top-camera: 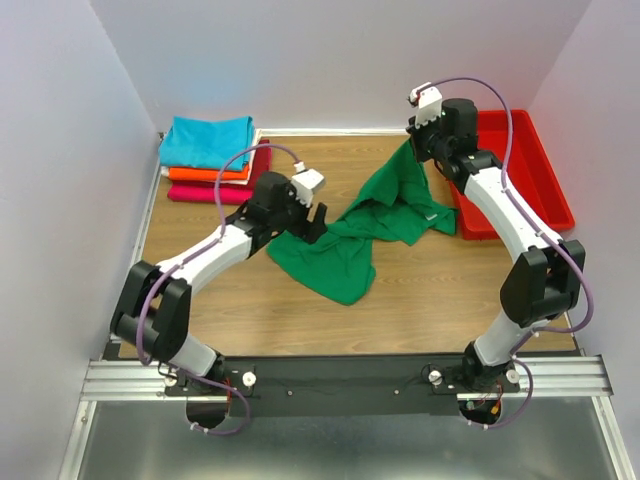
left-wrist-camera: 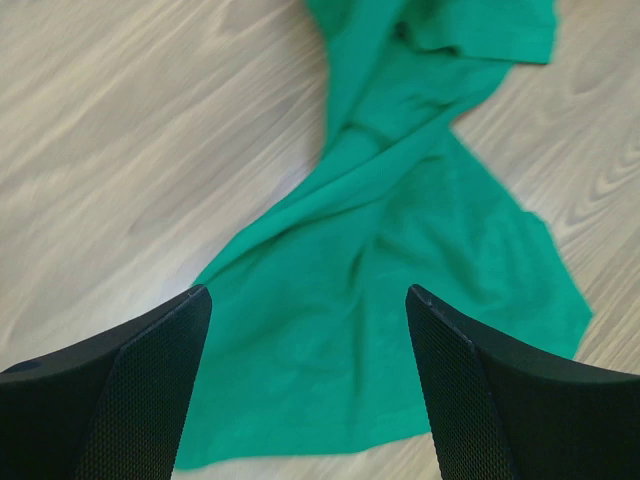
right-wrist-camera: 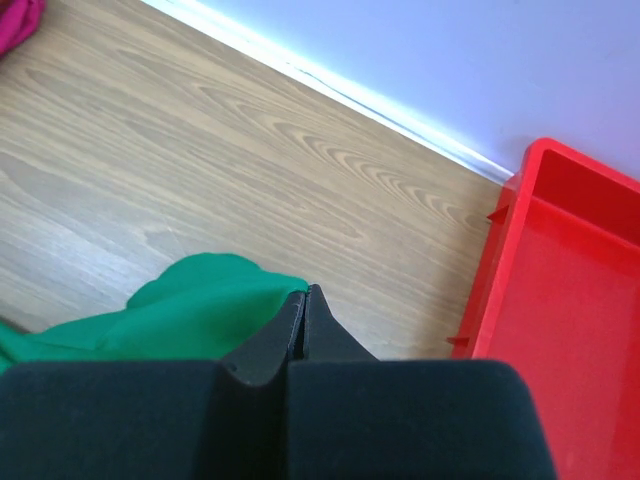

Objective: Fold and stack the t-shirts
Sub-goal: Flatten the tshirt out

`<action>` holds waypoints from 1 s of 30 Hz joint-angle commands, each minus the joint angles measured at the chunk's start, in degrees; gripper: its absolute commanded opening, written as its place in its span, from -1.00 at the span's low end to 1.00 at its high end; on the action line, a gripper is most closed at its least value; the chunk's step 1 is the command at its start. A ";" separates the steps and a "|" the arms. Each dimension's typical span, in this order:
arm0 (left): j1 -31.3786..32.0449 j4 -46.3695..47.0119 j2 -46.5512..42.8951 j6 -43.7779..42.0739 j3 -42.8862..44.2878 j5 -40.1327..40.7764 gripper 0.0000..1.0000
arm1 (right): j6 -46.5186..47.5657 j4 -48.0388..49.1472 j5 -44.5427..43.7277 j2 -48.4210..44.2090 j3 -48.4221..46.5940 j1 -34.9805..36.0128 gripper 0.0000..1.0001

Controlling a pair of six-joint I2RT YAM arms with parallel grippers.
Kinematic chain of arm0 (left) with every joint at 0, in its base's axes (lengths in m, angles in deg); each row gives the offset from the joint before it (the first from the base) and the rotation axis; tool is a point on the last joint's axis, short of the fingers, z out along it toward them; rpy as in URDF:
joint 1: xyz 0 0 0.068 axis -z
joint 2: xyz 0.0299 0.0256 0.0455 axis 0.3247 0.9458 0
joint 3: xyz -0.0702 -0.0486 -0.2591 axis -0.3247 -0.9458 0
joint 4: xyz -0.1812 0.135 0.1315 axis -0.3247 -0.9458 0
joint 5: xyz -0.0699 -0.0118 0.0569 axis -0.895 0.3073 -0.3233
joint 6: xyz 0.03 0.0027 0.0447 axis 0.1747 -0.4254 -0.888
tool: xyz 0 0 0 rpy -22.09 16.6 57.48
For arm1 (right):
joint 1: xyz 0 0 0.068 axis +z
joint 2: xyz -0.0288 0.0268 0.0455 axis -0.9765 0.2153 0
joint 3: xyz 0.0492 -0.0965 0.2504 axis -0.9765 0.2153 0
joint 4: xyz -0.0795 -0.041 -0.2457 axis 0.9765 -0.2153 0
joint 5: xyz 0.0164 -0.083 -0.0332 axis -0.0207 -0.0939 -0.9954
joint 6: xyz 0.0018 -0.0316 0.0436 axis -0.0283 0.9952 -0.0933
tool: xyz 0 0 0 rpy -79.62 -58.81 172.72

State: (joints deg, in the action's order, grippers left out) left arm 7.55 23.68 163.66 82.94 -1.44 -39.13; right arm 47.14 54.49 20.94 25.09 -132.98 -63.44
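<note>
Fingers (left-wrist-camera: 140, 390) of left gripper (left-wrist-camera: 308, 300): standing spread wide, holding nothing, hovering just above the near end of the green t-shirt (left-wrist-camera: 380, 290). Fingers (right-wrist-camera: 265, 345) of right gripper (right-wrist-camera: 305, 293): pressing together, pinching a fold of the same garment (right-wrist-camera: 200, 300) and lifting it off the wood

Tabletop (top-camera: 430, 300): wooden, carrying every item below

Green t-shirt (top-camera: 345, 255): lying crumpled and twisted across the middle of the tabletop. One end is trailing toward the near edge beneath the left gripper (top-camera: 318, 222); the other is rising toward the far right corner, where the right gripper (top-camera: 420, 140) is gripping it

Red tray (top-camera: 525, 175): sitting along the right edge, just beside the raised cloth; whether they are touching cannot be told

Folded stack (top-camera: 210, 160): resting in the far left corner, turquoise on top, orange beneath, magenta and dark red lowest

Step in hand, as judged: opening out the green t-shirt; folding not yet begun

Next move, as judged: left gripper needing to descend and close on a free edge or corner, so that both arms are drawing the cloth taut and laying it flat before any fold
</note>
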 commanded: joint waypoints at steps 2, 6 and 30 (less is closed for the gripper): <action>4.52 5.07 5.72 -6.01 5.78 -0.68 0.71 | -2.19 0.29 2.11 -1.78 -1.82 -0.51 -0.99; 5.75 5.43 12.58 -7.15 12.97 -1.03 0.57 | -2.98 0.20 2.99 -2.66 -1.64 -0.60 -0.99; 6.72 4.63 25.27 -2.93 25.66 -0.60 -1.00 | -2.73 -1.64 3.61 -10.39 0.65 -0.77 -0.99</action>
State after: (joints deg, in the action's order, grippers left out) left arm 14.15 27.09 193.69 78.92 24.18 -39.27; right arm 43.75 53.61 24.17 18.44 -132.96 -63.79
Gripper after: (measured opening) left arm 0.009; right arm 0.008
